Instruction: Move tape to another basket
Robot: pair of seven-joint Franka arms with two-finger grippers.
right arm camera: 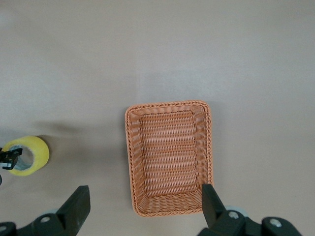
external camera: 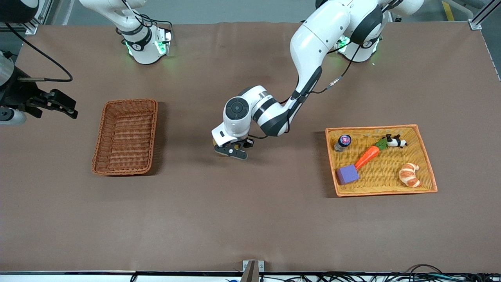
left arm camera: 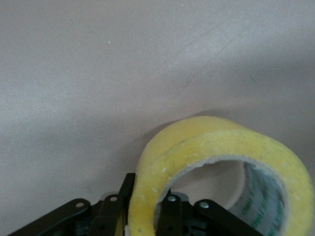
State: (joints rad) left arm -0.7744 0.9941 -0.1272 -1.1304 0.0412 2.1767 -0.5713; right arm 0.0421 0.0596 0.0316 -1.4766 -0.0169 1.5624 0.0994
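We see a matt brown worktop (external camera: 250,219), a rough woven wicker basket (external camera: 126,137), glossy translucent yellowish tape (left arm camera: 221,162), and glossy white plastic arm shells.

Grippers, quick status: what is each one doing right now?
Left gripper: letting go of the tape, over the bare table between the basket and the orange tray.
Right gripper: open, empty, waiting high over the basket.

Both arms are glossy white shells with black bands at the joints and green lights glowing at the bases. The left arm has a round black cap on its wrist and a thin black cable along it. The left gripper (external camera: 231,151) is black; its fingers (left arm camera: 170,216) are linkage bars with silver screws. The right gripper (right arm camera: 142,206) has chunky black fingers (right arm camera: 75,206).
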